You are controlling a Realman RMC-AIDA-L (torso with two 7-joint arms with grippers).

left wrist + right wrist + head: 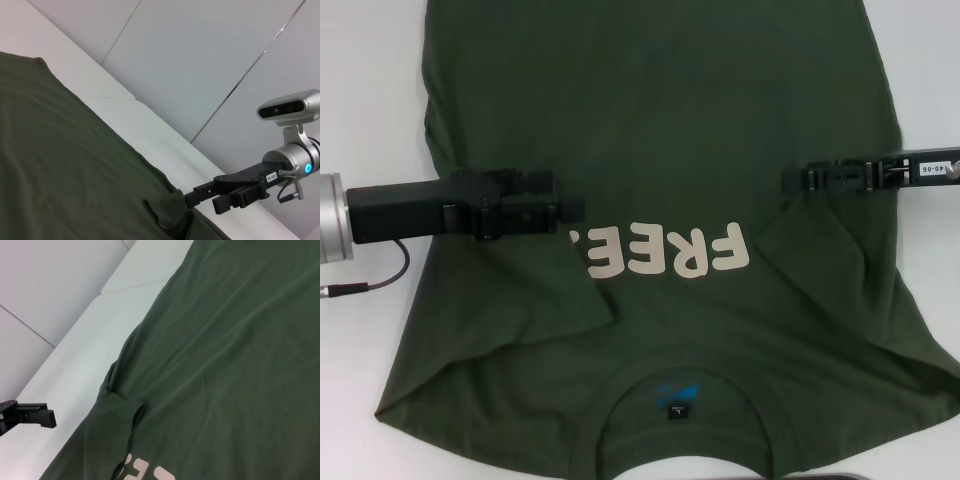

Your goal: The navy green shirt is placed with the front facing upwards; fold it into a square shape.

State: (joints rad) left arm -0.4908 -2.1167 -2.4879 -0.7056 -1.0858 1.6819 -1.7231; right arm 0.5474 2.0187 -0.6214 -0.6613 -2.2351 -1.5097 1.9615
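- The shirt (660, 130) lies flat on the white table (360, 90), lettering up, collar at the near edge.
- Left gripper (575, 212) sits over its folded-in left side; it is open.
- Right gripper (790, 180) reaches over the right side; it is open.

The navy green shirt (660, 130) is matt, softly creased cloth on a smooth white table (370, 110).
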